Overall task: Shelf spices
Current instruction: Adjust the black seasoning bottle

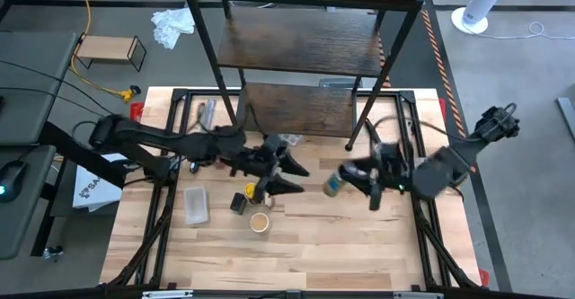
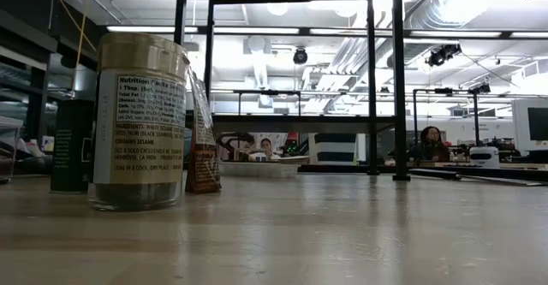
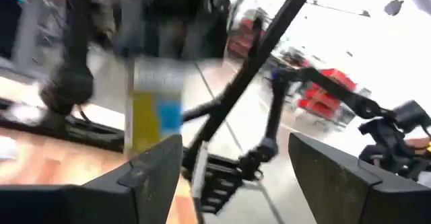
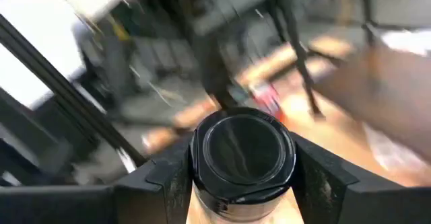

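Honestly, the right gripper (image 1: pixel 359 180) is pinching a dark-lidded jar (image 4: pixel 242 158) mid-table, just short of the shelf (image 1: pixel 296 109). The left gripper (image 1: pixel 280 175) hangs spread and empty nearby. Grip looks shallow, so a fast swing could drop it or clip the shelf leg.

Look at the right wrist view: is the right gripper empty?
No: the right gripper has its fingers closed on either side of a black-lidded jar.
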`<state>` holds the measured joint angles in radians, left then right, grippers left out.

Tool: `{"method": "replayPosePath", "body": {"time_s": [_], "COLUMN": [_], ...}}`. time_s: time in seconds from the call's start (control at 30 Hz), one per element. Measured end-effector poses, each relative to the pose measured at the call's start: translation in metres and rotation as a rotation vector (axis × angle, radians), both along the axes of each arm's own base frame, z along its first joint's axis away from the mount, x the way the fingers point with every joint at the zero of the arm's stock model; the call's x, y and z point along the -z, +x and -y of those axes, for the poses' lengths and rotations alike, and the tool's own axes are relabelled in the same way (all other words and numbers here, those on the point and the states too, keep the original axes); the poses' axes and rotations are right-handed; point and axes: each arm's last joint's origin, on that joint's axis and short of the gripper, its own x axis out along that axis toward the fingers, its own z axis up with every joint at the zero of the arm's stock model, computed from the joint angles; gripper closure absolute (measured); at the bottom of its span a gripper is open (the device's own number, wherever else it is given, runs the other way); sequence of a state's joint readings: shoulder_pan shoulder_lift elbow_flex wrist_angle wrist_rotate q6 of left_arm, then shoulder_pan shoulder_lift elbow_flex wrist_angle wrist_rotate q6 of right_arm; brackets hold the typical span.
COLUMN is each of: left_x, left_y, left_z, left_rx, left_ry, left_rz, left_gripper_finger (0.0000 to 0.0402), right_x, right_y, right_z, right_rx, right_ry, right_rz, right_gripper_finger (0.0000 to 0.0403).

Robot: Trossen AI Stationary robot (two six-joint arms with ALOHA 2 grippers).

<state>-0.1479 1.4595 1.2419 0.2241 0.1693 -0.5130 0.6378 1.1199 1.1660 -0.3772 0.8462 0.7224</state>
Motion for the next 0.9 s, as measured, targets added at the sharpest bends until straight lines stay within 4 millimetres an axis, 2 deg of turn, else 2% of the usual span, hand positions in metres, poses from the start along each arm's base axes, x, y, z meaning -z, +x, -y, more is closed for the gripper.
{"method": "replayPosePath", "body": {"time_s": [0.2, 0.33, 0.43, 0.63, 0.8, 0.9], "left_x": [-0.026, -0.039, -0.042, -0.039, -0.034, -0.031], "left_y": [-0.036, -0.056, -0.066, -0.068, -0.063, -0.060], "left_z": [-0.014, -0.021, -0.024, -0.026, -0.027, -0.026], "left_rx": [-0.254, -0.394, -0.464, -0.533, -0.564, -0.573], "left_ry": [0.121, 0.158, 0.171, 0.167, 0.158, 0.161], "left_rz": [0.010, 0.016, -0.012, -0.052, -0.079, -0.088], "left_gripper_finger": [0.0146, 0.0149, 0.0149, 0.0149, 0.0149, 0.0149], "right_x": [0.050, 0.085, 0.117, 0.172, 0.191, 0.195], "right_y": [-0.026, -0.029, -0.025, -0.021, -0.025, -0.023], "right_z": [-0.031, -0.053, -0.072, -0.102, -0.112, -0.112], "right_rx": [0.100, 0.199, 0.252, 0.348, 0.389, 0.393], "right_ry": [0.040, 0.046, 0.049, 0.091, 0.094, 0.073], "right_rz": [-0.232, -0.308, -0.406, -0.566, -0.594, -0.589], "right_gripper_finger": [0.0212, 0.0212, 0.0212, 0.0212, 0.0212, 0.0212]}}
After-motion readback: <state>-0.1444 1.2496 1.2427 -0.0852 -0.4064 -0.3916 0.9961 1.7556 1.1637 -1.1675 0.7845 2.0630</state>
